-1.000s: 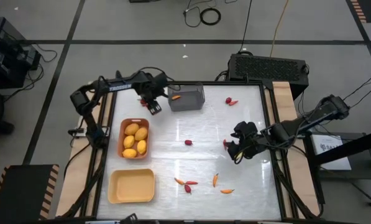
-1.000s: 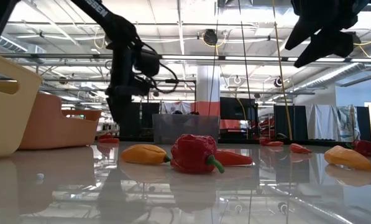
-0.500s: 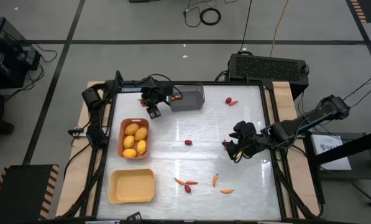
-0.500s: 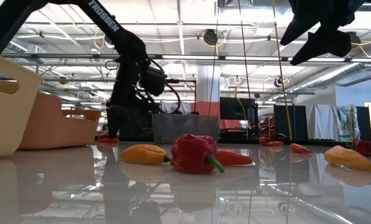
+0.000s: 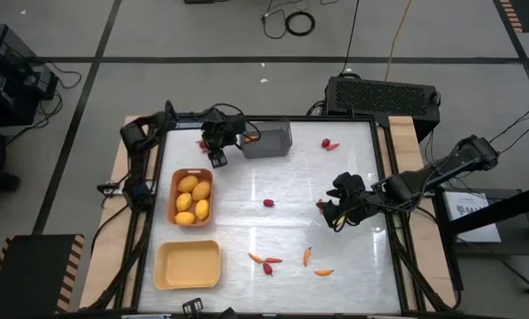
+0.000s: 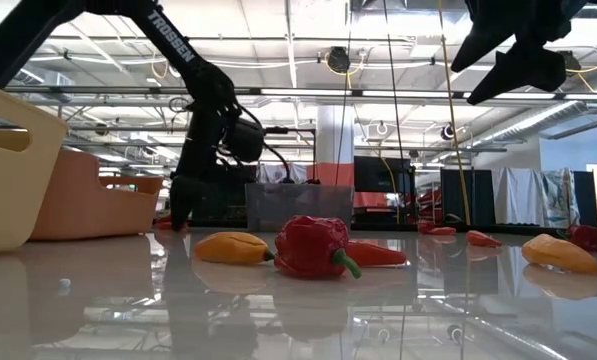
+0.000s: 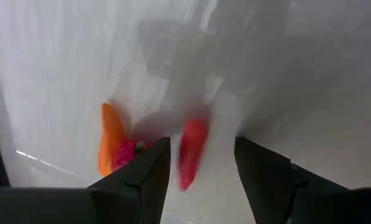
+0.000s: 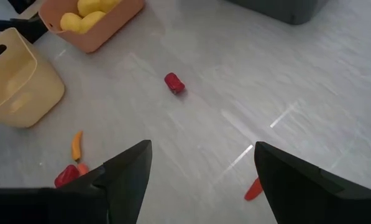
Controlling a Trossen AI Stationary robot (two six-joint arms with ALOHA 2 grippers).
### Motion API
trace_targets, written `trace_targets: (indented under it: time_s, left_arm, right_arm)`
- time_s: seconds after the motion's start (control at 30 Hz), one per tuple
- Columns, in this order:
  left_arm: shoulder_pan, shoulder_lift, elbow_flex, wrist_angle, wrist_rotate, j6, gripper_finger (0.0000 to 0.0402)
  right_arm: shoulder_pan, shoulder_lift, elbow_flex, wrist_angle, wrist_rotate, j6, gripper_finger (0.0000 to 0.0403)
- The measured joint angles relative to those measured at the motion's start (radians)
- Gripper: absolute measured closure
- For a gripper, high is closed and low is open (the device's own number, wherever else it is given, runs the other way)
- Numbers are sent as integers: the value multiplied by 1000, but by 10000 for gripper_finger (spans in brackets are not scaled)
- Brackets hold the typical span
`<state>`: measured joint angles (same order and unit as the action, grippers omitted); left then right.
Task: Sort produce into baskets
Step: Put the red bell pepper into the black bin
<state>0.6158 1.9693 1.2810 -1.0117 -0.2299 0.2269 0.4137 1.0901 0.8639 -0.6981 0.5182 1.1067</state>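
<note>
L gripper [image 7: 201, 163] straddles glossy red chili [image 7: 190, 149] (tapered).

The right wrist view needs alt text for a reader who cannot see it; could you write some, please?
The right gripper, fingers wide apart, hangs over a pale table with a small red pepper ahead. Farther off stand an orange tray of yellow fruit and a pale yellow tray.

fruits [image 5: 193, 197] in tray [image 5: 176, 181], bin [image 5: 267, 140] behind.

Between my dark fingers [image 7: 145, 180] a red pepper [image 7: 191, 151]; beside them an orange one [image 7: 112, 138] on my glossy white table [image 7: 61, 74].
</note>
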Motion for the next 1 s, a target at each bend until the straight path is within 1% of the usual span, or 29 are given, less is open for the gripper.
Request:
trace_targets:
  time_s: [0.23,0.33,0.43,0.67,0.77,0.87,1.0]
  left_arm:
    - [-10,33,4,-1,-15,0,215]
    - [-11,34,3,0,-15,16,228]
    - [-14,35,3,-7,-13,16,260]
    - [-33,25,0,-22,-4,15,361]
    - [-44,-1,-5,-14,-7,14,389]
    - [-54,-46,-6,-8,-9,4,393]
    - [-59,-114,-4,7,-9,-29,381]
  right_arm:
    - [0,0,0,20,0,15,126]
    - [0,0,0,23,0,15,126]
    - [0,0,0,24,0,15,126]
    - [0,0,0,25,0,11,126]
    - [0,0,0,26,0,10,126]
    - [0,0,0,26,1,8,126]
    - [0,4,0,27,6,8,126]
